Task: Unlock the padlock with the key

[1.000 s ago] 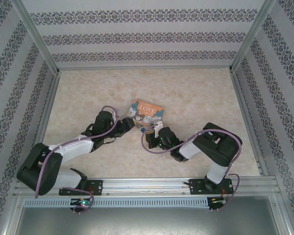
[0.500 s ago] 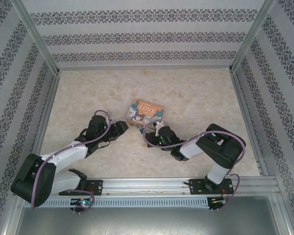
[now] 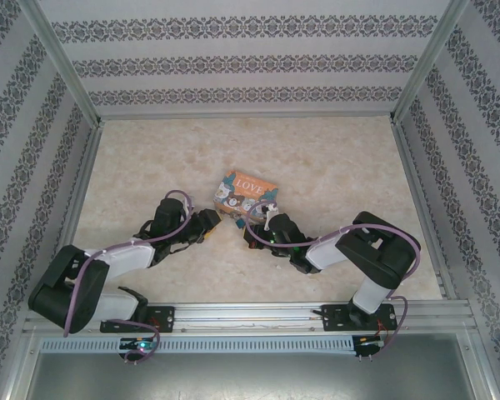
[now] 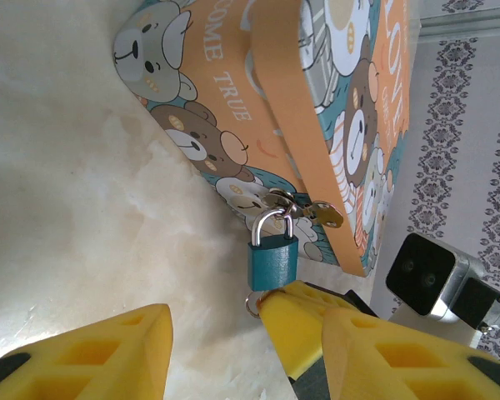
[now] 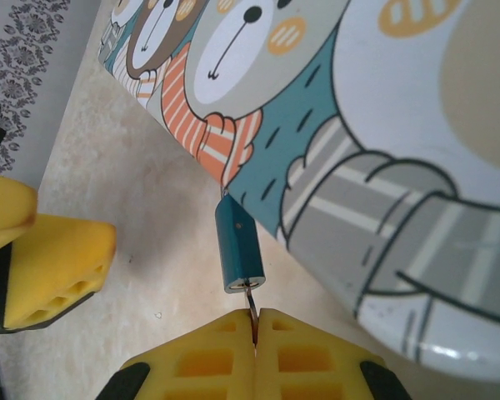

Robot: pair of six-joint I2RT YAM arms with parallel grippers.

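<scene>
A small teal padlock [image 4: 272,260] hangs by its metal shackle from the clasp of the orange-and-teal cartoon tin [image 4: 333,92]. The key [image 5: 252,303] sits in the keyhole at the padlock's [image 5: 237,250] bottom end. My right gripper [image 5: 256,321] is shut on the key's head, just below the lock. My left gripper [image 4: 247,327] is open and points at the padlock from below. Nothing is between its yellow fingers [image 4: 92,358] except the right gripper's fingertips [image 4: 298,329] and a small key ring [image 4: 252,305]. In the top view both grippers [image 3: 212,221] [image 3: 258,225] meet at the tin's [image 3: 248,192] near edge.
The tin lies on a pale marbled table [image 3: 150,158] inside patterned walls with metal posts [image 3: 67,67]. The right wrist's camera housing [image 4: 425,275] is close beside the tin. Bare table lies on all sides of the tin.
The left gripper has drawn back a little from the tin's corner toward the near left, and its jaws have narrowed somewhat. The right gripper stays shut on the key.
</scene>
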